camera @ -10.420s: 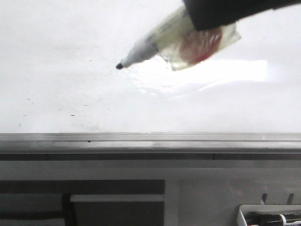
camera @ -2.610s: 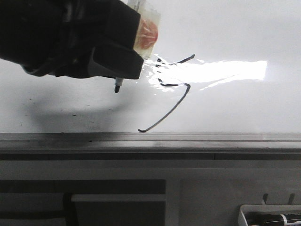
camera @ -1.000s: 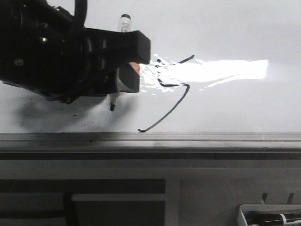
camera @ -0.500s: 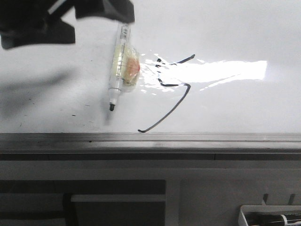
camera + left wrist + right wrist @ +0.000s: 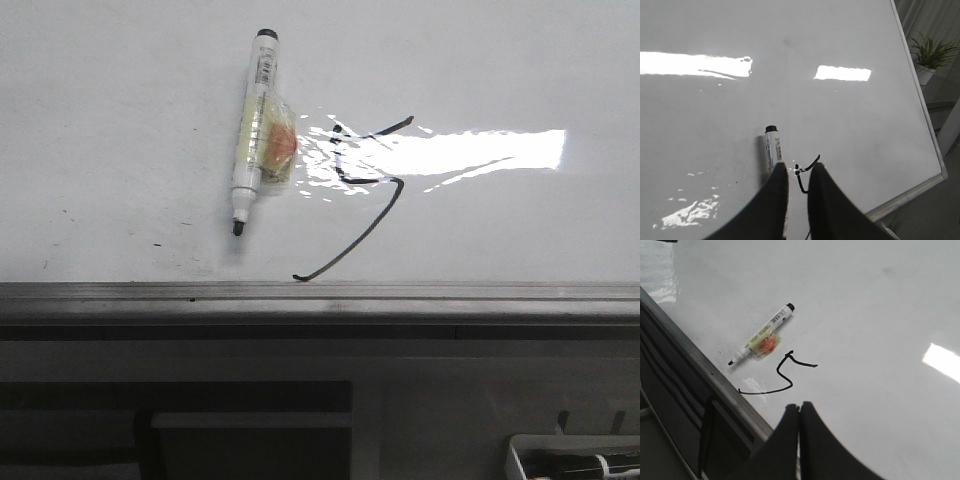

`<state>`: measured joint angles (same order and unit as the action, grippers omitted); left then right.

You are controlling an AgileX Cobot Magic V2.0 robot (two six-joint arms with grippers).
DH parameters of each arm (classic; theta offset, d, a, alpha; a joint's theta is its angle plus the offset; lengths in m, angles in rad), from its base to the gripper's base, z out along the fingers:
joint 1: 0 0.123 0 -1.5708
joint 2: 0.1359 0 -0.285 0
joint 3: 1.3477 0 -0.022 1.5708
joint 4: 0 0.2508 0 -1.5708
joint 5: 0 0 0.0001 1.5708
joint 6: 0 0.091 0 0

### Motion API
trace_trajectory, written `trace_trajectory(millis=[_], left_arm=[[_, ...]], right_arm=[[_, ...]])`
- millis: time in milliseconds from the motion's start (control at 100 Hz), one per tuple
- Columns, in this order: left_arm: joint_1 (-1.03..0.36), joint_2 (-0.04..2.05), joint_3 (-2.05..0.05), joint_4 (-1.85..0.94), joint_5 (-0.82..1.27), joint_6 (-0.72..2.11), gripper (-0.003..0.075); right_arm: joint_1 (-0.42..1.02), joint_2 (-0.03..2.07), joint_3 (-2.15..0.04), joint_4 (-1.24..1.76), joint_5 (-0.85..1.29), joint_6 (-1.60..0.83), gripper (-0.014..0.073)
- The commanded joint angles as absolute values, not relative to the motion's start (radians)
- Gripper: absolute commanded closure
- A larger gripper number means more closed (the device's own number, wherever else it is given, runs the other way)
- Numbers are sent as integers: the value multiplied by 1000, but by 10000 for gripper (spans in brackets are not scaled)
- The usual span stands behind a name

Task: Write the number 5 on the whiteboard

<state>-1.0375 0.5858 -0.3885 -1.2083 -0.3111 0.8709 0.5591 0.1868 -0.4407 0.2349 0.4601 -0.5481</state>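
Note:
The number 5 is drawn in thin black strokes on the whiteboard, near its grey front frame. It also shows in the right wrist view and partly between the fingers in the left wrist view. A white marker with a yellow and red label lies flat on the board just left of the 5, tip toward the frame; it shows in the right wrist view and the left wrist view. My left gripper is open and empty above them. My right gripper is shut and empty.
The grey aluminium frame runs along the board's front edge. A white tray holding a dark marker sits at the lower right. A potted plant stands beyond the board's far corner.
The left gripper let go of the marker and rose out of the front view. The marker now lies flat on the board. The 5 is unchanged.

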Motion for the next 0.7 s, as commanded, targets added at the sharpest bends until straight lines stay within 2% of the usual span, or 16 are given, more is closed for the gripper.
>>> trace_trajectory(millis=[0,690], left_arm=[[-1045,527,-369,-1195,-321,874,741],[-1045,490,-310,-1196,-315,874,741]], right_arm=[[553,176,-450,239,397,-548,643],[553,175,-450,239,400,-548,643]])
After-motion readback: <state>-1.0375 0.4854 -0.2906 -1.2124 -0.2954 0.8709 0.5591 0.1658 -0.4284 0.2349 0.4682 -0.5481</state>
